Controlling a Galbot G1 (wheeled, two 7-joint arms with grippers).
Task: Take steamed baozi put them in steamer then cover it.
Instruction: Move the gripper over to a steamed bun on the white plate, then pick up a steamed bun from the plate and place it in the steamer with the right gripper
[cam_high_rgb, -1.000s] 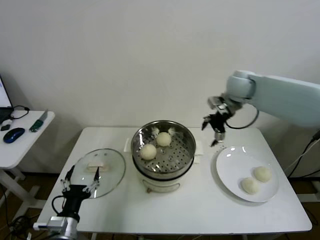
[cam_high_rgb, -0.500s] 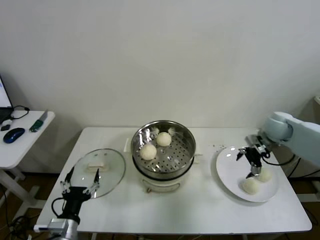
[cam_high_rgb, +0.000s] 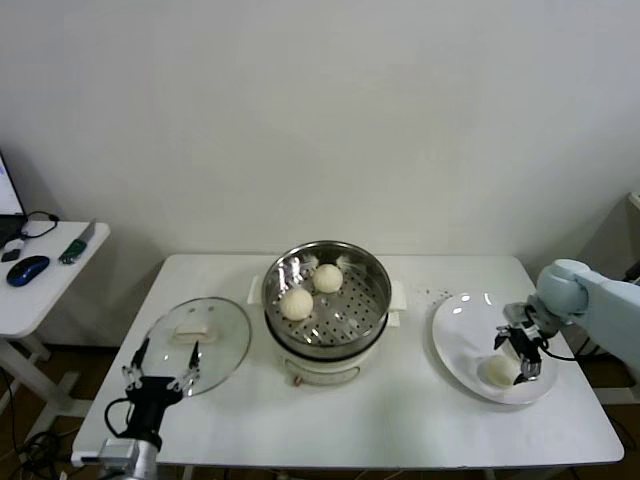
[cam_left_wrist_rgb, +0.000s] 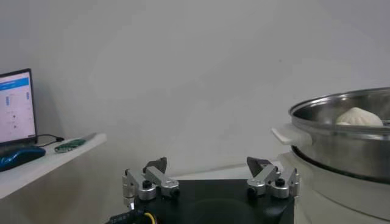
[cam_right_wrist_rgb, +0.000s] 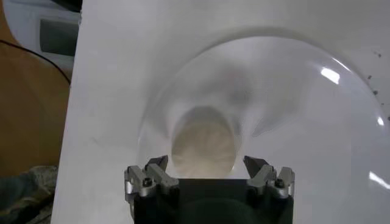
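Observation:
Two off-white baozi (cam_high_rgb: 296, 303) (cam_high_rgb: 328, 278) lie in the shiny steel steamer (cam_high_rgb: 326, 300) at the table's middle. On the white plate (cam_high_rgb: 455, 335) at the right, one baozi (cam_high_rgb: 495, 372) shows beside my right gripper (cam_high_rgb: 522, 352), which is low over the plate and hides the spot where the other lay. In the right wrist view the right gripper (cam_right_wrist_rgb: 205, 161) is open, with a baozi (cam_right_wrist_rgb: 204, 143) just ahead between its fingertips. My left gripper (cam_high_rgb: 163, 362) is open and parked at the front left; the left wrist view shows the left gripper (cam_left_wrist_rgb: 207, 162), the steamer (cam_left_wrist_rgb: 347, 140) and a baozi (cam_left_wrist_rgb: 359, 117) in it.
A round glass lid (cam_high_rgb: 200, 340) with a white handle lies flat left of the steamer, just behind my left gripper. A side table (cam_high_rgb: 50, 270) with a mouse stands at far left. The plate (cam_right_wrist_rgb: 292, 91) is near the table's right edge.
My right arm has swung from above the steamer's right side down to the plate and now sits low over the buns. The left arm has not moved.

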